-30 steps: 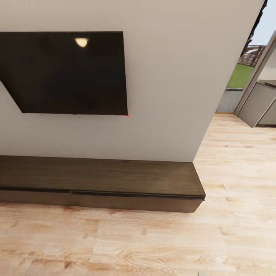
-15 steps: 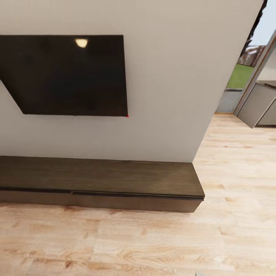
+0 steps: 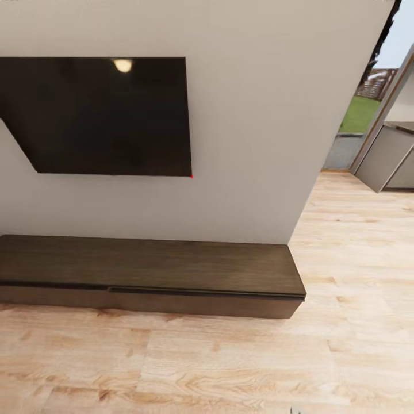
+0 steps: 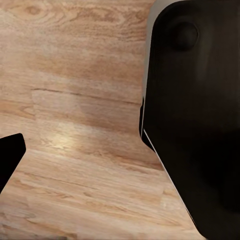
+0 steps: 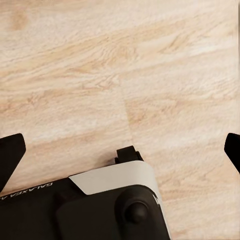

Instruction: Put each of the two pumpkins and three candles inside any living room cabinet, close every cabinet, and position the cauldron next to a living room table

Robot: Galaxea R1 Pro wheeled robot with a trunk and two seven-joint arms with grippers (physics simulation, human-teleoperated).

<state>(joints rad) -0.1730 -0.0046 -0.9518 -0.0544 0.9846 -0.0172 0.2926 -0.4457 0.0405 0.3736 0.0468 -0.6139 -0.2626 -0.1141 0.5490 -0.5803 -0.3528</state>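
We face the living room wall [image 3: 253, 115], pale and plain, with the black TV [image 3: 103, 115] mounted on it and a small lamp glare near the screen's upper edge. Below it the cabinet [image 3: 172, 267], a long, low, dark brown unit, runs along the foot of the wall, its right end stopping just short of the wall's right corner. Its top is bare wood, and its drawer fronts sit flush along the front edge, so it reads as shut and we cannot see what, if anything, lies inside. The light wood plank floor [image 3: 201, 362] spreads from the cabinet's front edge toward us and on past the wall's right corner, where a grey kitchen unit [image 3: 384, 158] stands by a doorway with green grass beyond. In the left wrist view, the left gripper [image 4: 75, 155] hangs over the floor planks beside the robot's dark, rounded base [image 4: 200, 115]; one dark fingertip shows at the picture's edge, the other we cannot make out, so we cannot tell how its jaws stand. In the right wrist view, the right gripper [image 5: 125, 150] has its two dark fingertips at opposite edges of the picture, jaws spread wide with nothing between them but bare floor and a part of the robot's base [image 5: 100, 205].
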